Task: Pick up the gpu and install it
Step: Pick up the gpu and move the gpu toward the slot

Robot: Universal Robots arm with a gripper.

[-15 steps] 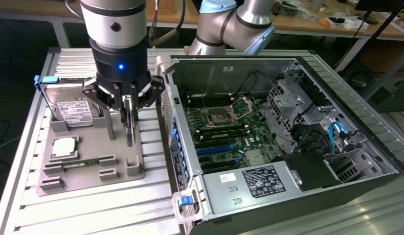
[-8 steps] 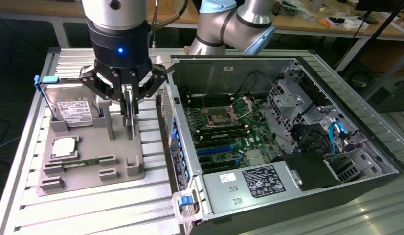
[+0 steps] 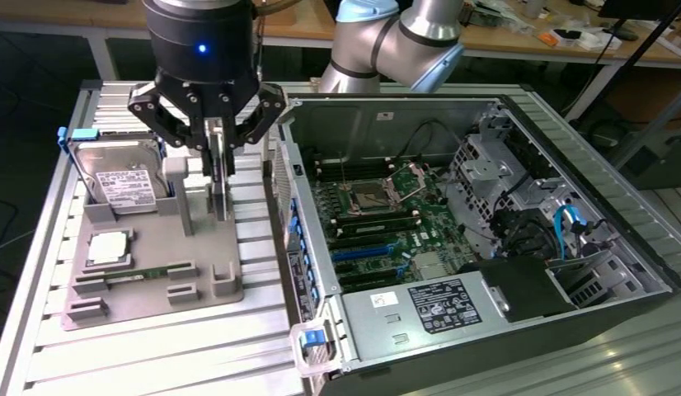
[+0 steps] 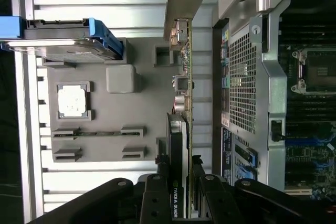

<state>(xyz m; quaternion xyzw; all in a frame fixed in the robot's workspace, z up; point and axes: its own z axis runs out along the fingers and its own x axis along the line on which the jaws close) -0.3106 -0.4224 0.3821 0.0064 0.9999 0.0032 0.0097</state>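
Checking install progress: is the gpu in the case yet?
Out. The gpu is held above the gray fixture outside the case, in the gripper.

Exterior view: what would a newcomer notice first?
The gripper is closed on the gpu, which is held up off the gray fixture. On the exterior view's right lies the open PC case, motherboard bare; a hard drive stands in the fixture, toward the exterior view's left.

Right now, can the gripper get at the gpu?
Yes: the gripper already holds the gpu, lifted out of the gray holder; nothing lies between them, and the PC case is off to the side.
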